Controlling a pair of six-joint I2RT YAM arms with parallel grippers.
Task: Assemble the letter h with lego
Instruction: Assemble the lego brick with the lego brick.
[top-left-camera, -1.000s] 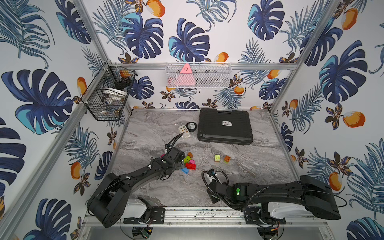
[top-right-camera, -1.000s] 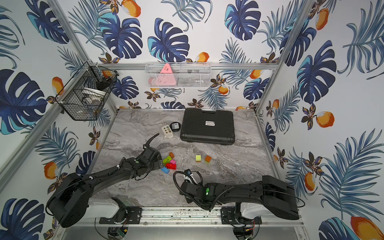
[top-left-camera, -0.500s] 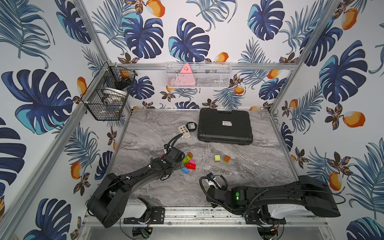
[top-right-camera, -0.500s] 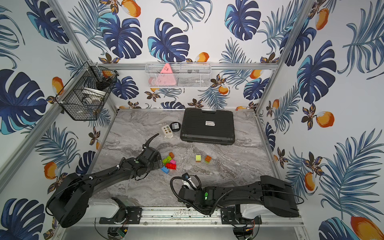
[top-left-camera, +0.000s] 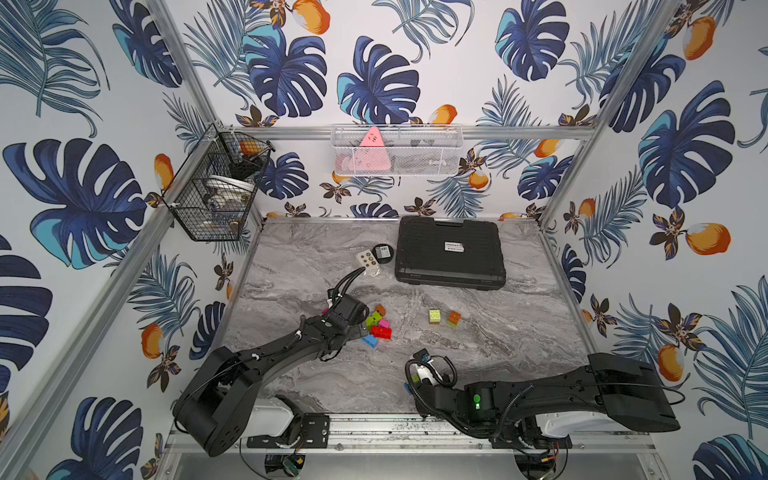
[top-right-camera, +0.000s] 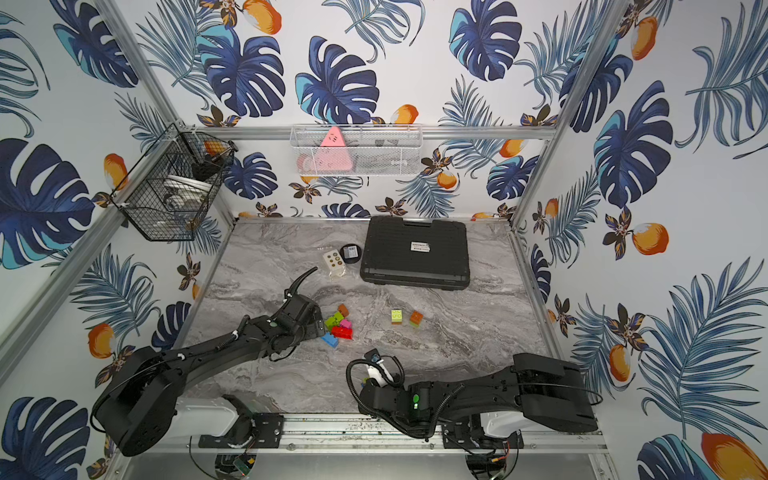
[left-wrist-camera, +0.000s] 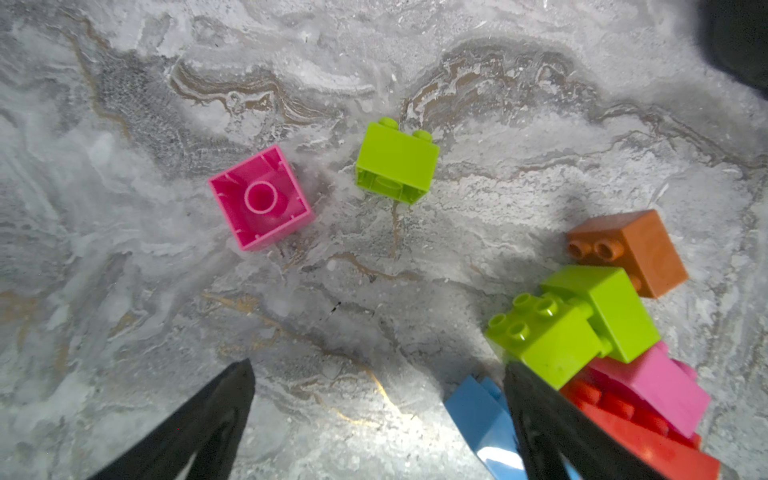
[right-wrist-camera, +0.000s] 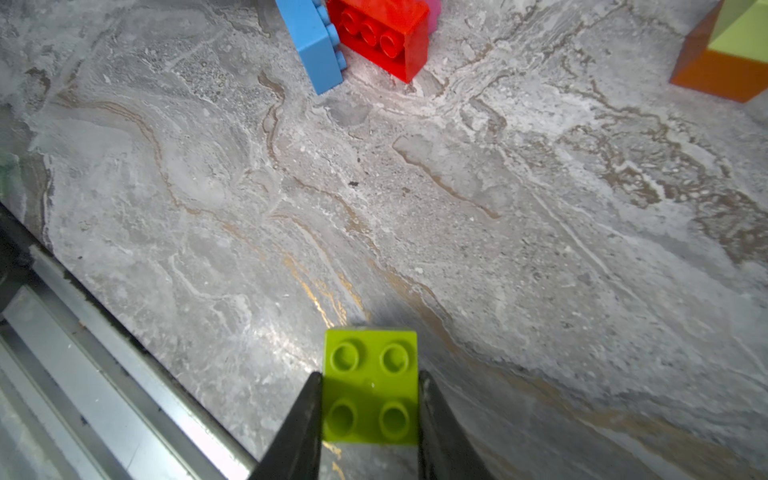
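We see a lime green brick (right-wrist-camera: 370, 390), a red brick (right-wrist-camera: 384, 35), a blue brick (right-wrist-camera: 311, 45), a grey marbled worktop (right-wrist-camera: 457, 187), blue-leaf walls (top-left-camera: 374, 83).

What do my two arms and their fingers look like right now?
Both the left arm and right arm are matte black, boxy-linked, on white bases, with looped black cables at the wrists. A green light glows on the right. Fingers are black, tapering wedges.

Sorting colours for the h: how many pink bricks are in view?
2. The upside-down pink brick lies alone ahead of the left end effector; the paler pink brick rests against the red brick in the pile. More may be hidden.
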